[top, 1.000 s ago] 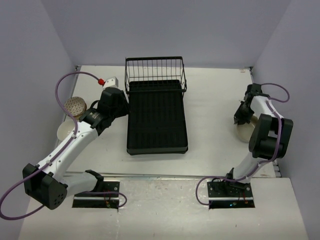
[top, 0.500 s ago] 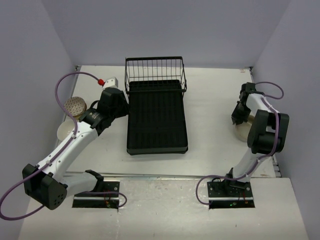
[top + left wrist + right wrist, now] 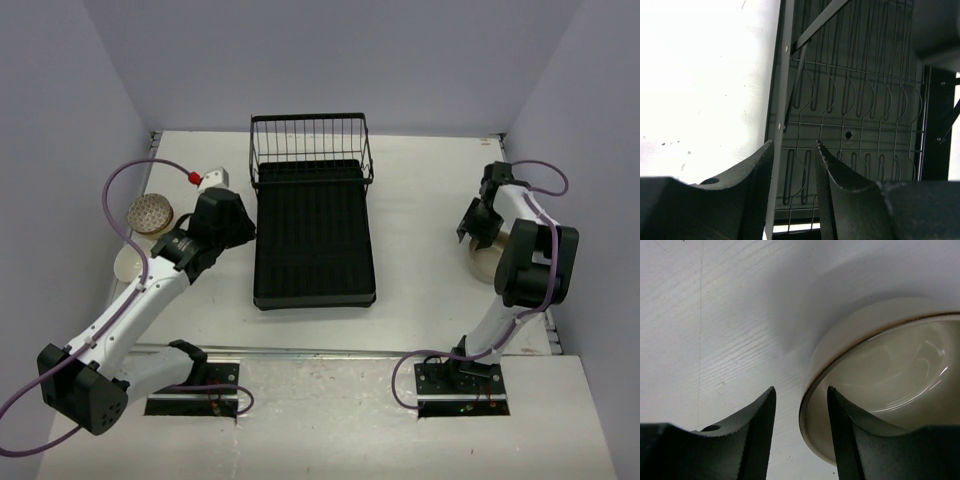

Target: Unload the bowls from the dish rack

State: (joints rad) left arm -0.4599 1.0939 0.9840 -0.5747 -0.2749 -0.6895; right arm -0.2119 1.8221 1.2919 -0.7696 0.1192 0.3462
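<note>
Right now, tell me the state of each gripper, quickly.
Left gripper: open, holding nothing, above the dish rack's edge.
Right gripper: open, holding nothing, over the rim of the cream bowl.

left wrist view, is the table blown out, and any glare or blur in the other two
Left wrist: yes, the table is blown out to white, while the rack stays dark but sharp. Right wrist: soft reflections inside the bowl, a dim shadow beside it. Top external: even light, no glare.
</note>
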